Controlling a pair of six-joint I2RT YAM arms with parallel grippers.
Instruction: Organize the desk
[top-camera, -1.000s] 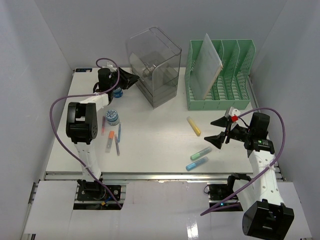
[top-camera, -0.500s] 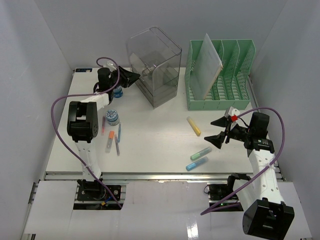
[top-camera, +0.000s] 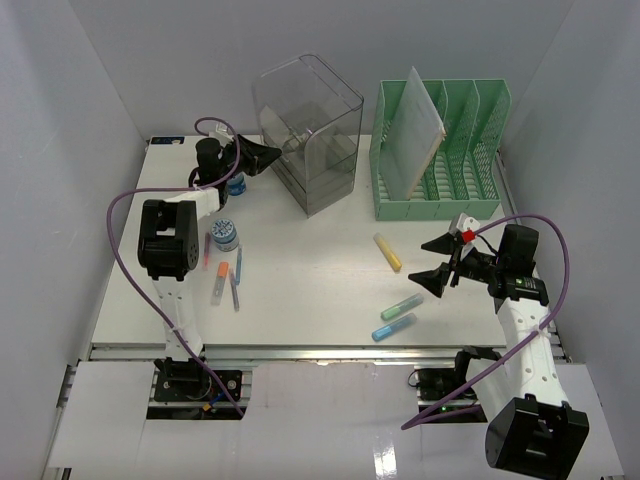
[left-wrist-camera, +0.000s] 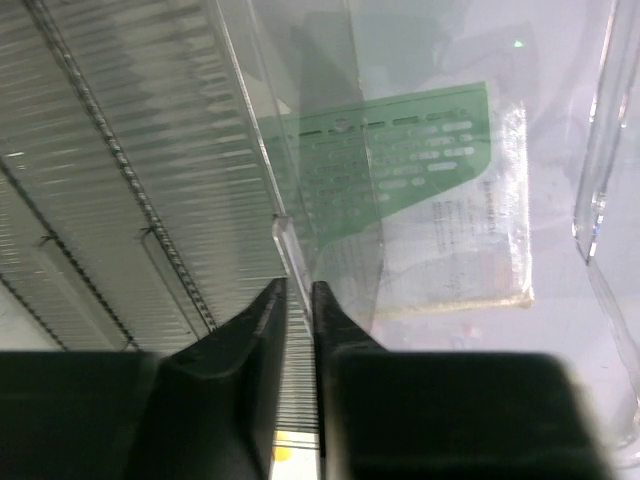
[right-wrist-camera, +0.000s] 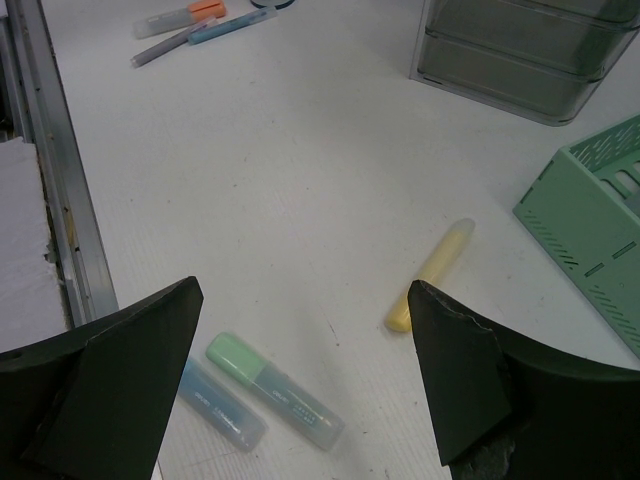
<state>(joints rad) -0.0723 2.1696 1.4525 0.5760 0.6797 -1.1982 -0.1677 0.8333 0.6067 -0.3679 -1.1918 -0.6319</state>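
At rear, green rack (top-camera: 442, 207) holds booklet (top-camera: 412, 135); left end effector (left-wrist-camera: 296, 300) pinches clear bin (top-camera: 322, 152), right end effector (top-camera: 420, 263) gapes.

Bare desk (top-camera: 310, 260) between pens (top-camera: 221, 280) left and highlighters (top-camera: 402, 306) right; clear bin (top-camera: 308, 130), green rack (top-camera: 430, 205) behind.

bin (top-camera: 308, 130): clear glossy plastic | rack (top-camera: 482, 150): matt green plastic | desk (top-camera: 310, 275): matt white

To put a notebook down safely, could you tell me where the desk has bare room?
The widest bare stretch of desk lies in front of the clear bin, between the pen cluster and the yellow highlighter. Crowded: by the green highlighter, blue highlighter and right gripper, and around the left gripper.
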